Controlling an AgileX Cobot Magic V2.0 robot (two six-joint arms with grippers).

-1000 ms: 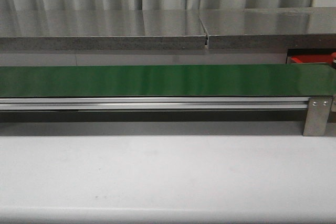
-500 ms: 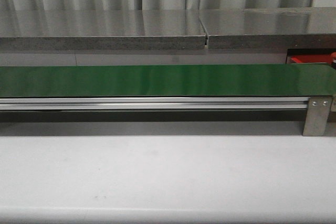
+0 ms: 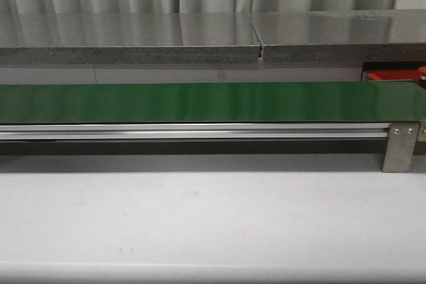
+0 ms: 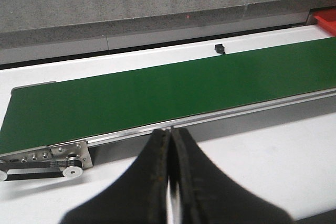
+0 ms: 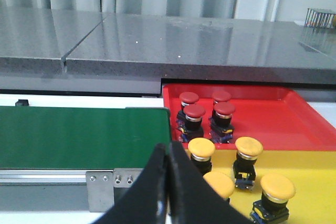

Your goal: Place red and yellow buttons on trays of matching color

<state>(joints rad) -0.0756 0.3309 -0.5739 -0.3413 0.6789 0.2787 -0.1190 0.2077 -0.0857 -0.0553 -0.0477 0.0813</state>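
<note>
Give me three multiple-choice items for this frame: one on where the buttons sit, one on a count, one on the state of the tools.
1. Where are the yellow buttons?
A. on the green belt
B. on the yellow tray
C. on the red tray

2. How many red buttons are on the red tray?
A. two
B. four
C. six

3. How do the left tool and right tool stand?
A. both shut, holding nothing
B. both wide open
C. each clamping a button

Key: 1 B, they stand on the yellow tray. 2 B, four red caps show. 3 A, fingers meet, nothing between; green belt bare.
</note>
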